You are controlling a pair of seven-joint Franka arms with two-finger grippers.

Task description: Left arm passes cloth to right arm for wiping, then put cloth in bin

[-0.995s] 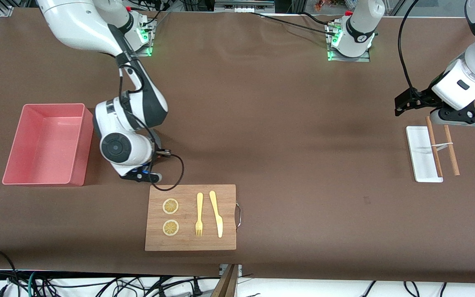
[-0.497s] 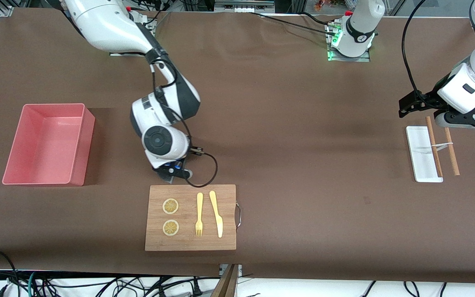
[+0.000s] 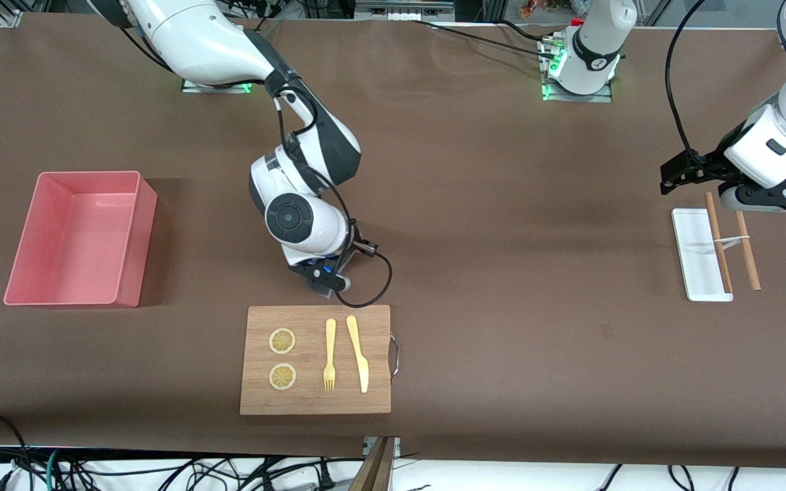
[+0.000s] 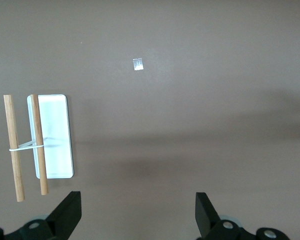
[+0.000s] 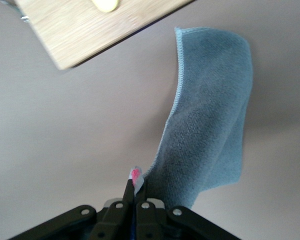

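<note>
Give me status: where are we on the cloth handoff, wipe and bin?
Handoff looks done: the right end effector is shut on a corner of the cloth, which hangs over the table beside the wooden board. The left end effector is open with nothing in it, waiting over the white tray. Whether wiping has happened can't be told. The pink bin holds no cloth, so the drop is left.

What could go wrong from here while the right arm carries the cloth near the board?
The right claw pinches only a corner of the cloth, so it may slip out. The hanging cloth is close to the wooden board and could drag the fork, knife or lemon slices. The bin stands toward the right arm's end, a long carry.
</note>
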